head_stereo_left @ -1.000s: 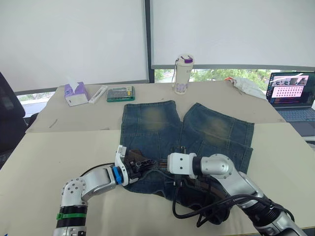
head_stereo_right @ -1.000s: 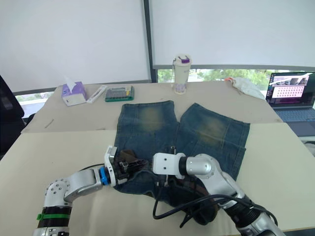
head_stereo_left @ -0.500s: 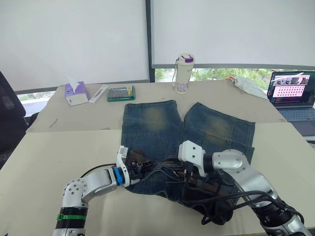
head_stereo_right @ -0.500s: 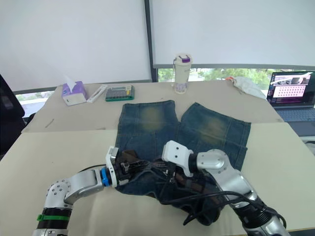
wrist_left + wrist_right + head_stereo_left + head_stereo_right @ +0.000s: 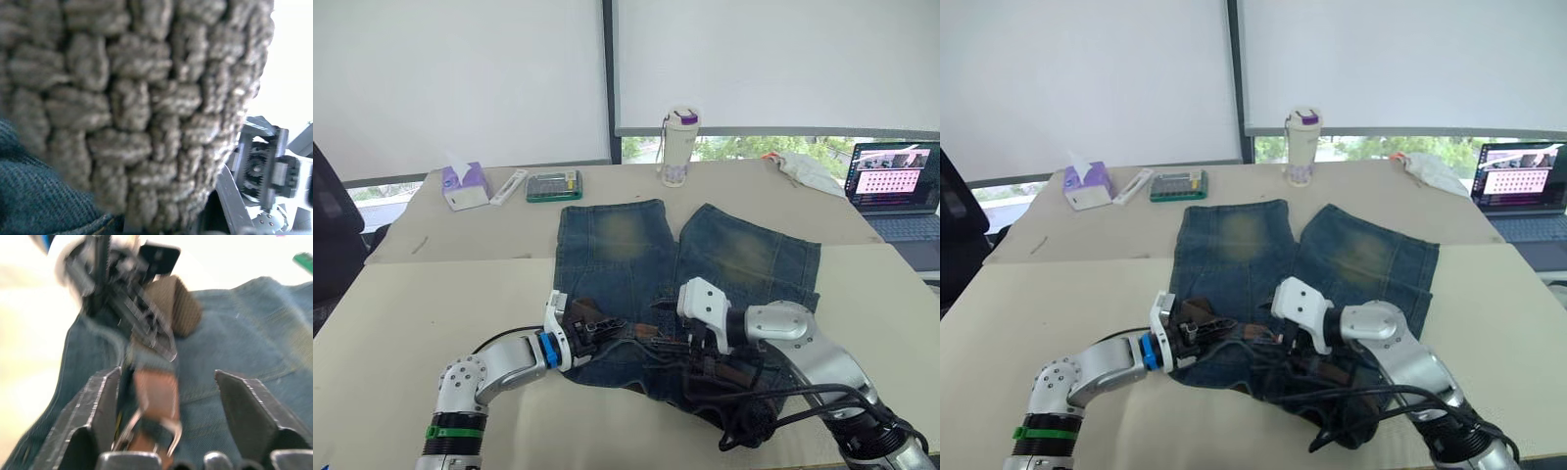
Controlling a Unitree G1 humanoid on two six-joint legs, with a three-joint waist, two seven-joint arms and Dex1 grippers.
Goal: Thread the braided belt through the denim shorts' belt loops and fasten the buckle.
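Left fingers (image 5: 590,328): apparently pinching braided belt (image 5: 142,98) | right fingers (image 5: 254,416): spread, empty

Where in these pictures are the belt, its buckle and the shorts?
braided belt (image 5: 146,98): left wrist view, on the woven strap.
buckle (image 5: 168,431): right wrist view, on the metal frame.
denim shorts (image 5: 626,235): left eye view, on a faded leg patch.

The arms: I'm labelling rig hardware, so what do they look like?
Both arms are silver-grey metal with rounded joints. The left arm has a blue wrist ring, a green band lower down and a white bracket. The right arm carries a white wrist housing and loose black cables. Their jaws are black.
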